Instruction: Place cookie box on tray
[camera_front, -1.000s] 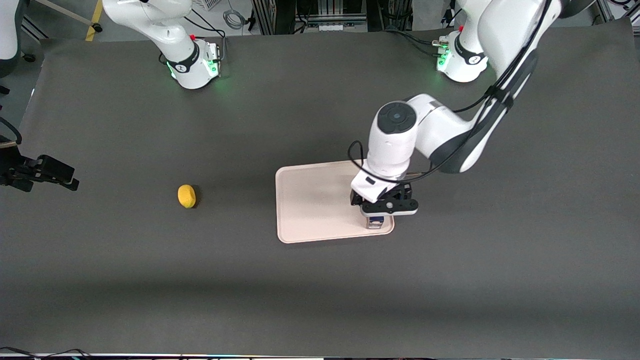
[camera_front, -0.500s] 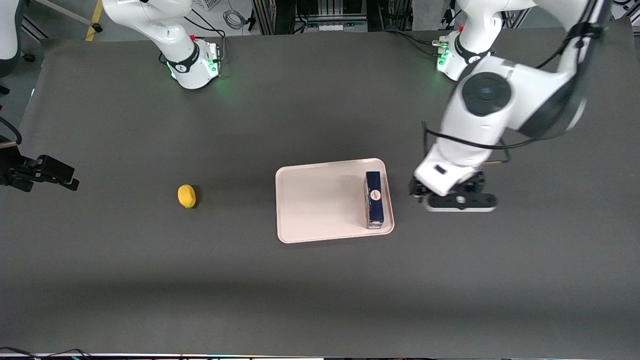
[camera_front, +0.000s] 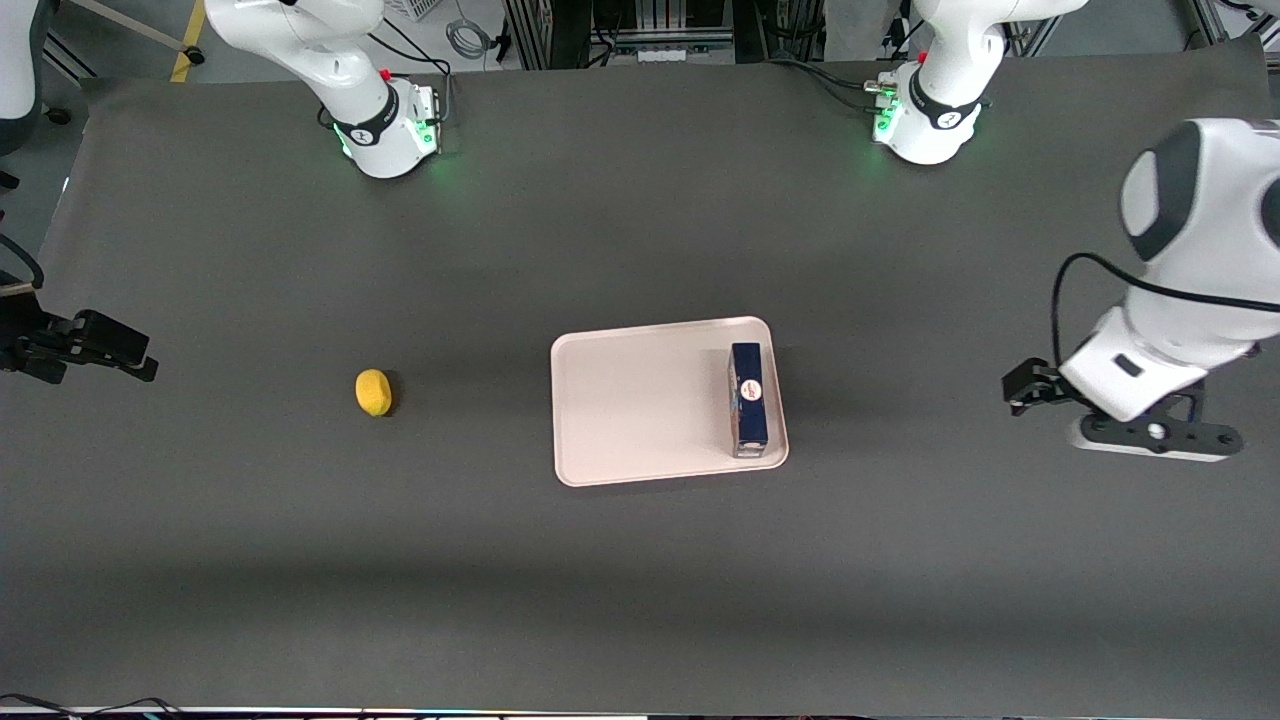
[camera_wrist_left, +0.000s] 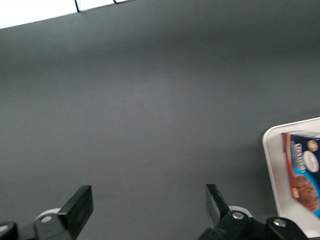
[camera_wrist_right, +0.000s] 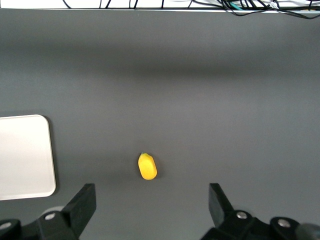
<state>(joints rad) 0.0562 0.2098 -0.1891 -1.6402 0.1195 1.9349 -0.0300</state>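
Cookie box (camera_front: 748, 398) stands on its long narrow side on tray (camera_front: 640, 410), along rim at working arm's end. End effector (camera_wrist_left: 150, 212) hangs above bare tabletop (camera_front: 600, 600), well apart from tray, fingers (camera_wrist_left: 80, 207) spread wide, holding nothing. Yellow lump (camera_front: 373, 391) toward parked arm's end.

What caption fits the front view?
Cookie box standing on the pink tray; open gripper off toward the working arm's end.

Small navy-blue cookie carton (camera_front: 748, 398) stands on its long narrow side on large pale pink rectangular tray (camera_front: 630, 410), along its working-arm-side rim; left arm's gripper (camera_front: 1150, 436) hangs well apart, fingers spread
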